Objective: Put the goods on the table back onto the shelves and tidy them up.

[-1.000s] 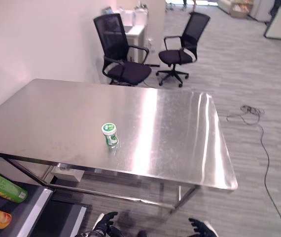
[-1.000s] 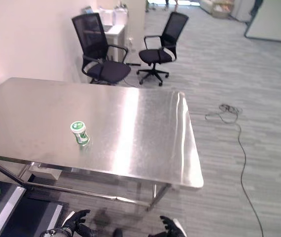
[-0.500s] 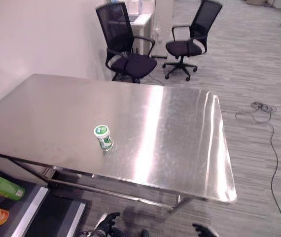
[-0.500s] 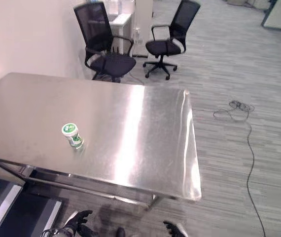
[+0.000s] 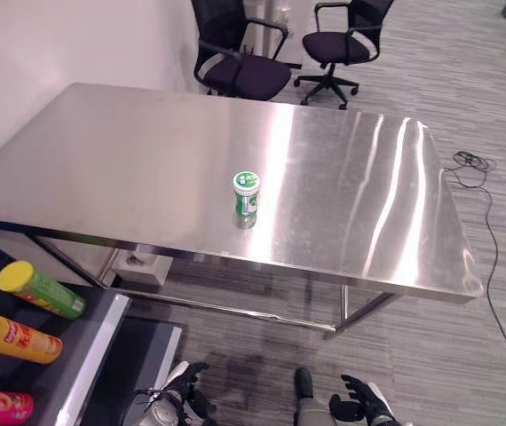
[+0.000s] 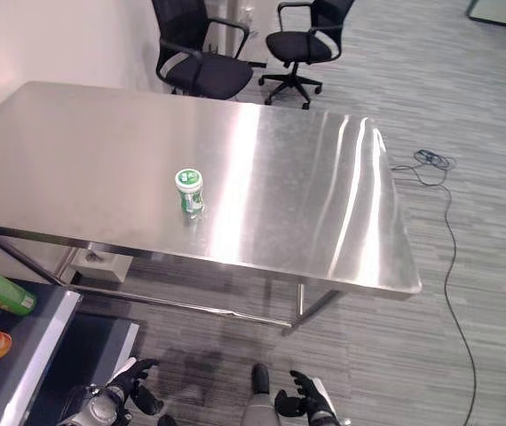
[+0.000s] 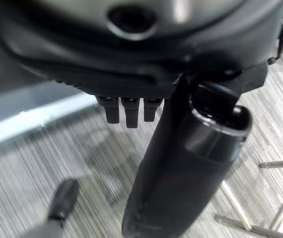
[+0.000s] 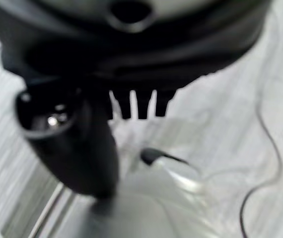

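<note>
Since a second ago the camera has swung left and down, bringing more of the shelf at the near left into sight, while the small jar has stayed put on the steel table. It stands upright near the table's middle, toward the near edge, a short clear jar with a green-and-white lid and green label. Both hands hang low near the floor, left hand and right hand, fingers loosely relaxed and holding nothing.
</note>
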